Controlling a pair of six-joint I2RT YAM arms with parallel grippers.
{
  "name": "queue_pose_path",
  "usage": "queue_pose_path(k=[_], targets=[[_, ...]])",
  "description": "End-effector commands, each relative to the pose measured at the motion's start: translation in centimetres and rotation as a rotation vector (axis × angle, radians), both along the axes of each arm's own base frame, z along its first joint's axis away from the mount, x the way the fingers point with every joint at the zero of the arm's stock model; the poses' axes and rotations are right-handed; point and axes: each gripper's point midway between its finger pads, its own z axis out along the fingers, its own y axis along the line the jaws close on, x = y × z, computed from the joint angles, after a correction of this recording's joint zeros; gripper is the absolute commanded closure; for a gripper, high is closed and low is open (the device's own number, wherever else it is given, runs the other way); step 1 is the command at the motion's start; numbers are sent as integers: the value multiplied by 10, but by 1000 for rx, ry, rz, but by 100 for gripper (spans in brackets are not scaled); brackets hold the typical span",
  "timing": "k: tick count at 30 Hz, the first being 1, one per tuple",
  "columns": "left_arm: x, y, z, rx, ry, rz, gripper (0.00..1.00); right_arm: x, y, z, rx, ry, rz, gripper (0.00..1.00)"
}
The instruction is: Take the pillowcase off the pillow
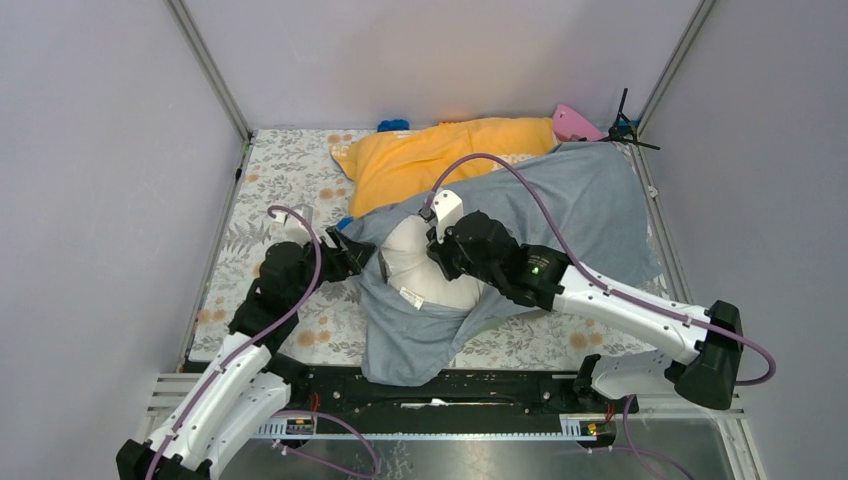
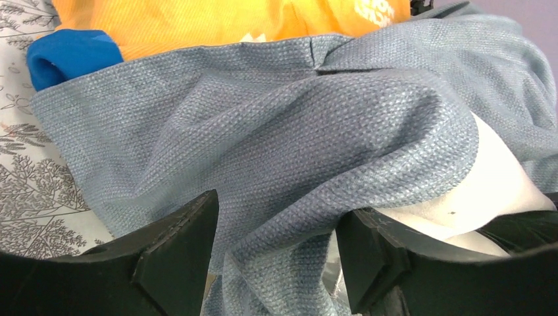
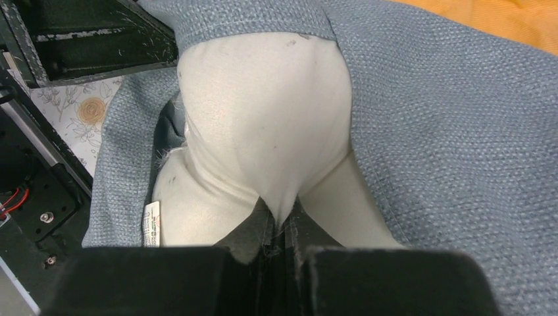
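The pillow [image 1: 420, 265] lies mid-desk [image 1: 290, 180], its near white end bulging bare out of the pillowcase's [image 1: 580, 210] mouth. The rest of the pillow is under the wrinkled grey-blue cloth, which spreads to the pillow's far right. A small tag [image 3: 151, 224] shows on the bare end.

The right gripper [image 3: 279, 243] is over the pillow's bare end, pinched tight on a tuck of its white cover. The left gripper [image 2: 279, 224], at the pillow's left, has its fingers apart, astride a loose fold of the pillowcase's hem.

Behind the pillow lie an orange-covered pillow [image 1: 440, 155] and a bright blue fabric [image 2: 66, 56].
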Motion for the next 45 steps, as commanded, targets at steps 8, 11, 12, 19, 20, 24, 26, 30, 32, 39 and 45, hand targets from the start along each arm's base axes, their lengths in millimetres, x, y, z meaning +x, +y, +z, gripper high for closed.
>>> queue_pose_path(k=[8,11,12,19,20,24,26,30,32,39,45], targets=[[11,-17,50,-37,-150,-89,33,-2,0,37,121,-54,-3,100],[13,-19,51,-39,-155,-93,35,-1,0,38,123,-55,-5,100],[14,-17,50,-35,-155,-78,41,-2,0,39,125,-55,-3,100],[39,43,-26,104,107,307,78,-6,-5,54,163,-75,2,100],[39,45,-39,121,145,316,80,-6,-7,59,177,-85,-2,100],[36,42,-84,136,248,313,83,0,-14,90,252,-155,-47,100],[32,45,-101,147,283,325,83,7,-17,106,283,-190,-87,100],[27,44,-112,151,295,311,83,26,-29,134,344,-270,-214,100],[25,38,-109,142,280,267,83,37,-38,149,378,-323,-300,100],[17,21,-71,123,169,129,73,56,-36,166,373,-435,-356,100],[7,19,-22,94,88,95,57,63,-18,149,328,-424,-330,100]])
